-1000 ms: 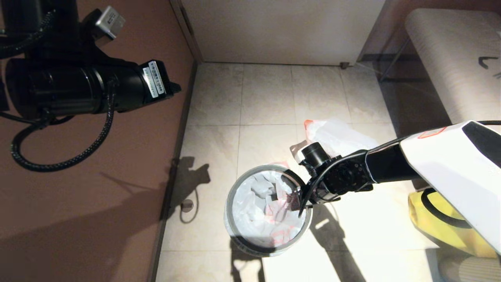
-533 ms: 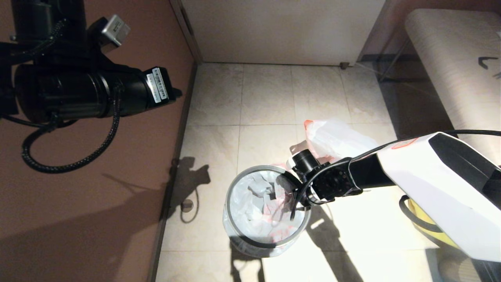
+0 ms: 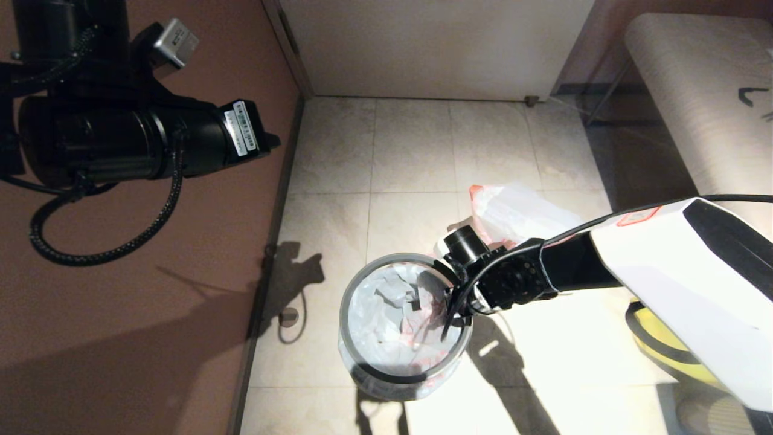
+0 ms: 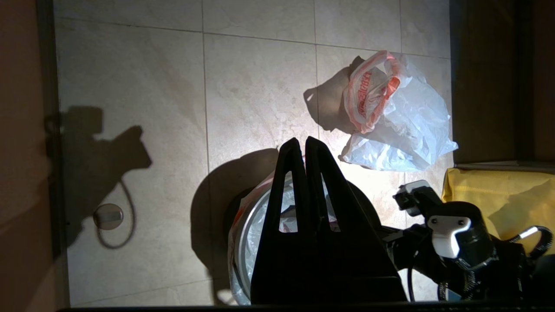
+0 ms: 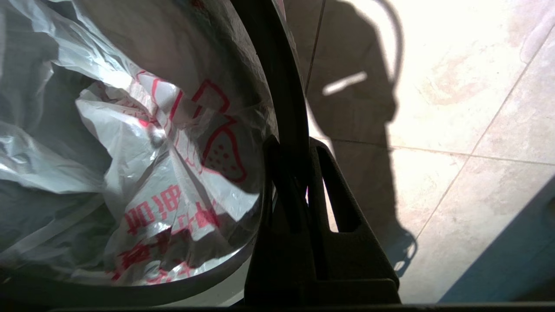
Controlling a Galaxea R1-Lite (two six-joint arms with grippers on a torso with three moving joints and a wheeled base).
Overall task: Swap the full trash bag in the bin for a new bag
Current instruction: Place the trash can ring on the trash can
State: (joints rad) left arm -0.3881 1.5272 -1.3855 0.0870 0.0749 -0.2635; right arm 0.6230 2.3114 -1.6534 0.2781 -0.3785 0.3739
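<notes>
The small bin (image 3: 342, 311) with its grey hoop rim stands on the tiled floor. Inside it is the new bag (image 3: 392, 320), white with a red drawing and red characters (image 5: 173, 173). My right gripper (image 3: 452, 302) is shut on the bin's rim at its right side, with the hoop (image 5: 277, 78) running between the fingers (image 5: 342, 190). The full trash bag (image 3: 519, 211), nearly plain white with a pink-red tip, lies on the floor just beyond the bin (image 4: 403, 125). My left gripper (image 4: 305, 143) hangs shut and empty high above the bin (image 4: 243, 234).
A large yellow bag (image 3: 658, 350) lies on the floor at the right under my right arm. A brown wall (image 3: 181, 302) runs along the left, with a small round floor fitting (image 3: 288, 316) beside it. A white cabinet (image 3: 435, 48) and a bench (image 3: 694, 90) stand behind.
My right gripper has moved left with the rim in its grip, and the bin has shifted and tipped a little to the left. The left arm has barely moved.
</notes>
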